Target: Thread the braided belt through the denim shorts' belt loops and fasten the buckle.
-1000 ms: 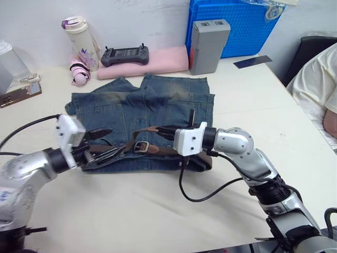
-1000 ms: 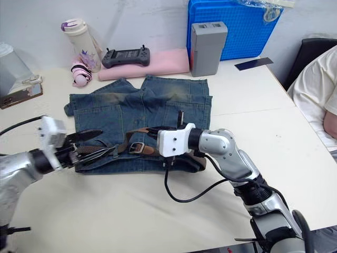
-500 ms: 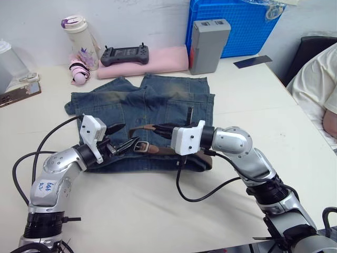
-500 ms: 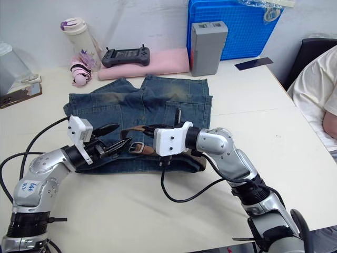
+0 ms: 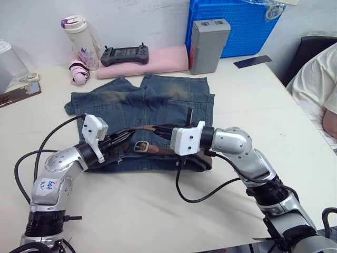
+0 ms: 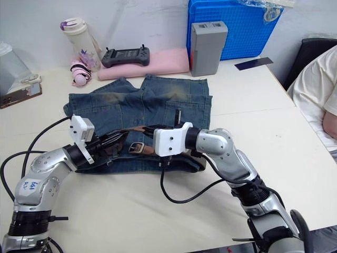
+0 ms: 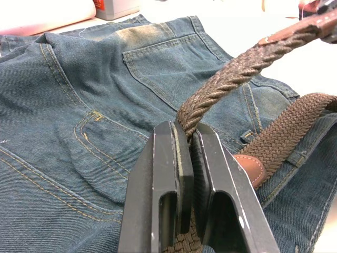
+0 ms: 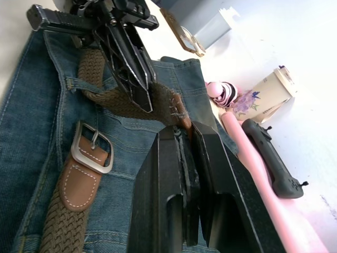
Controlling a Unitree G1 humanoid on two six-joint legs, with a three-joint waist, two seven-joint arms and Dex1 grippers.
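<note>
The denim shorts (image 5: pixel 158 103) lie flat on the table with the waistband toward me. The braided belt (image 7: pixel 238 67) runs along the waistband, and its silver buckle (image 5: pixel 140 146) rests on the denim. A stretch of belt arches up off the shorts between my two grippers. My left gripper (image 7: pixel 184 130) is shut on that raised braid, just left of the buckle (image 8: pixel 90 148). My right gripper (image 8: pixel 180 132) is shut on the belt's brown leather tip (image 8: pixel 178 112), right of the buckle. A belt loop (image 7: pixel 247 138) shows beside the strap.
Behind the shorts lie a pink folded cloth (image 5: pixel 158 60) with a black controller (image 5: pixel 125 54), a grey box (image 5: pixel 209 45) and a blue crate (image 5: pixel 237 23). A cup (image 5: pixel 79 34) stands far left. A person (image 5: pixel 318 84) sits at the right edge. Black cables (image 5: pixel 202 196) trail near me.
My left gripper reached in over the waistband and its open fingers closed on the raised belt. My right gripper kept its place and its grip.
</note>
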